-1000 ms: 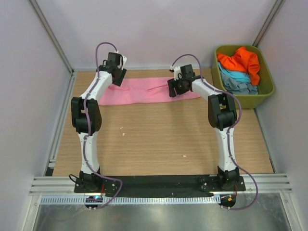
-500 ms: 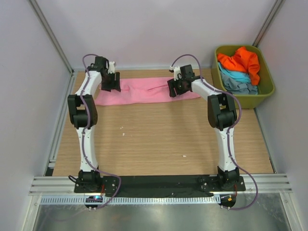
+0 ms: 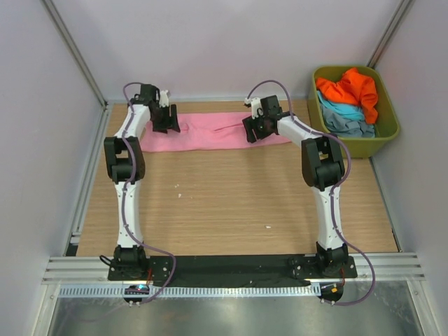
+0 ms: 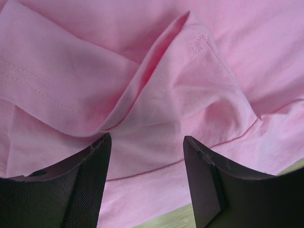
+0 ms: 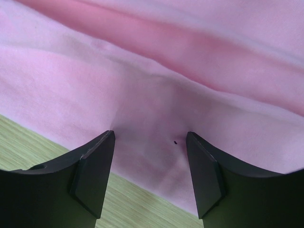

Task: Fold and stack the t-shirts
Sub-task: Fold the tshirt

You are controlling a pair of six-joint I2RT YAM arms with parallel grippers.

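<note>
A pink t-shirt [image 3: 206, 131] lies folded into a long band along the far edge of the wooden table. My left gripper [image 3: 168, 126] is open just above its left part, over a folded sleeve [image 4: 190, 85] and hem. My right gripper [image 3: 250, 134] is open over the band's right part, its fingertips pressing down close to the near edge of the pink fabric [image 5: 152, 109]. Neither gripper holds anything. Orange [image 3: 350, 87], light blue [image 3: 343, 110] and grey-blue [image 3: 353, 126] shirts lie bundled in the tub.
An olive-green plastic tub [image 3: 387, 133] stands at the back right corner. White walls and metal rails close the table at the back and both sides. Bare wood [image 3: 231, 203] lies between the shirt and the arm bases.
My left gripper swung left along the band, then came slightly back right and lower onto the shirt's left part. The right gripper has hardly moved. The shirt's left end shifted a little.
</note>
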